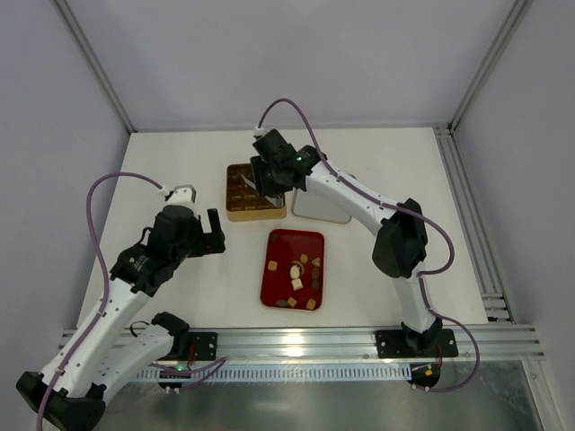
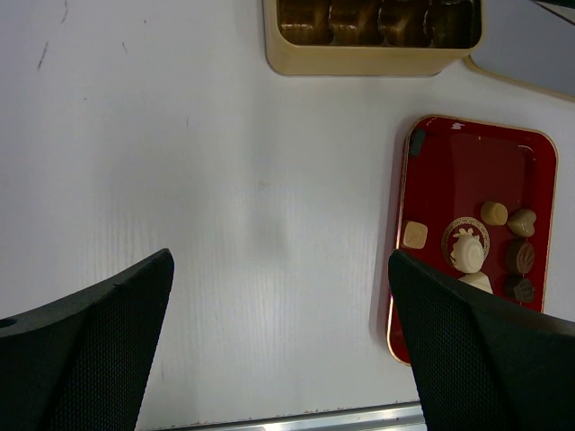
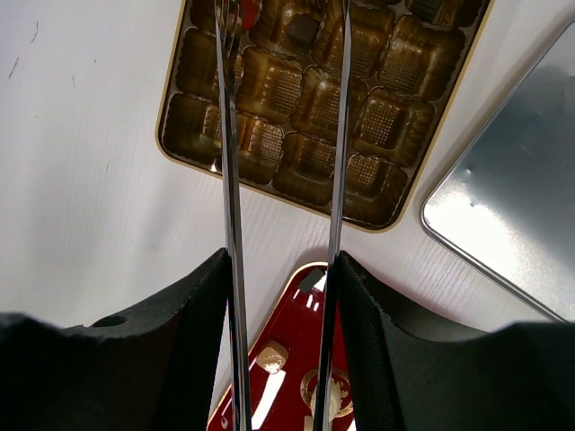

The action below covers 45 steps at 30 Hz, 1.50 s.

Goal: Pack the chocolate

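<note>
Several small chocolates, dark, tan and cream-white, lie on the red tray. They also show in the left wrist view and one tan piece in the right wrist view. The gold box with gridded compartments stands behind the tray. My right gripper hovers over the box, shut on metal tongs whose two blades stand apart with their tips over the box's compartments. I cannot tell if the tips hold anything. My left gripper is open and empty, left of the tray.
A silver lid lies right of the gold box, also in the right wrist view. The metal rail runs along the table's near edge. White enclosure walls stand at the back and sides.
</note>
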Tool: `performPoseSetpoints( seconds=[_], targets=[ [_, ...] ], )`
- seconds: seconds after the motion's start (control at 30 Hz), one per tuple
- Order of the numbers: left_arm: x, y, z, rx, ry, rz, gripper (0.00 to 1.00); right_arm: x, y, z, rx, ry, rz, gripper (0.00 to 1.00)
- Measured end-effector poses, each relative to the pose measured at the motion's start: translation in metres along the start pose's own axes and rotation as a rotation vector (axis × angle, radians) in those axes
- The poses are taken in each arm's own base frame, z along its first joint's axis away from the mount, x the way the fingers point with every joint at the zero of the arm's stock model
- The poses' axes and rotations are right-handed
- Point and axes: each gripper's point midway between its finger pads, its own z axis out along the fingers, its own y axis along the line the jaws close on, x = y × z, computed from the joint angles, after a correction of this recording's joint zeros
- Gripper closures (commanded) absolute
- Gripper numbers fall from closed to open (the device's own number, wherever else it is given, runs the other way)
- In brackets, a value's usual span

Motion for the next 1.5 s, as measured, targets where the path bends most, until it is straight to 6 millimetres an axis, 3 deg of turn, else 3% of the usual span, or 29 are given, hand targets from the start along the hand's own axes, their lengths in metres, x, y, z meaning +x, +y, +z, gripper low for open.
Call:
performPoseSetpoints(
  seconds=[0.2, 0.3, 0.5, 0.6, 0.73, 0.97, 1.07, 1.5],
  targets=[
    [0.000, 0.000, 0.000, 0.001, -0.001, 0.000, 0.00, -0.006, -0.003, -0.007, 0.018, -0.021, -0.002, 0.48],
    [0.000, 0.000, 0.000, 0.001, -0.001, 0.000, 0.00, -0.005, -0.008, -0.024, 0.023, -0.033, -0.002, 0.48],
    [0.000, 0.000, 0.000, 0.001, -0.002, -0.001, 0.00, 0.013, -0.028, -0.103, 0.002, -0.088, 0.008, 0.50],
    [0.000, 0.000, 0.000, 0.001, -0.002, -0.001, 0.00, 0.032, -0.041, -0.146, -0.016, -0.118, 0.013, 0.52],
    [0.000, 0.000, 0.000, 0.001, -0.002, -0.001, 0.00, 0.065, -0.052, -0.177, -0.029, -0.122, 0.019, 0.53],
    [0.000, 0.000, 0.000, 0.001, -0.002, -0.001, 0.00, 0.162, -0.070, -0.172, 0.014, 0.078, -0.005, 0.56],
    [0.000, 0.000, 0.000, 0.001, -0.001, -0.001, 0.00, 0.189, -0.071, -0.168, 0.032, 0.150, -0.018, 0.56],
    [0.000, 0.000, 0.001, -0.001, 0.003, 0.000, 0.00, 0.214, -0.066, -0.166, 0.032, 0.207, -0.020, 0.57]
  ],
)
